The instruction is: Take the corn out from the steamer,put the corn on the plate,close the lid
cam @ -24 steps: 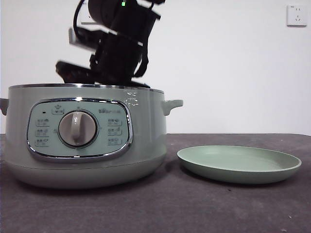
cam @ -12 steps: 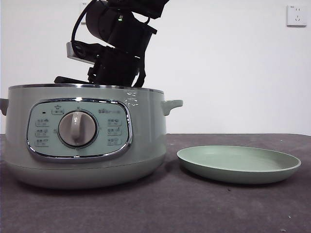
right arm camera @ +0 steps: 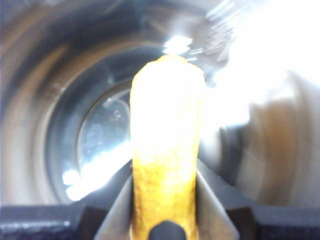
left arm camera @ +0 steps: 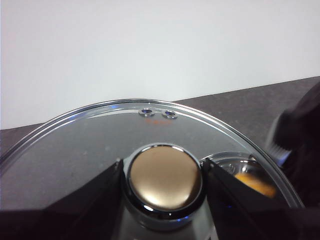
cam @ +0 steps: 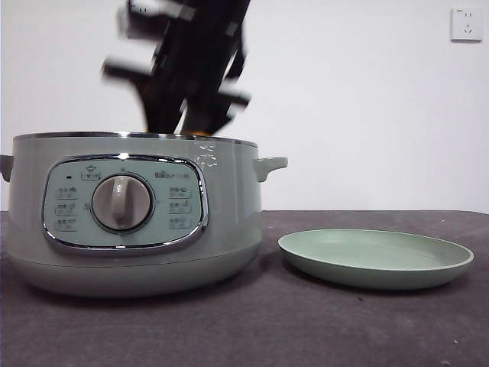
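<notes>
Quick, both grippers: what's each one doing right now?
Left gripper: shut on the lid by its knob.
Right gripper: shut on the corn, over the steamer.

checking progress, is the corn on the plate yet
No, the plate lies bare, and the corn sits clamped in the right gripper.
</notes>
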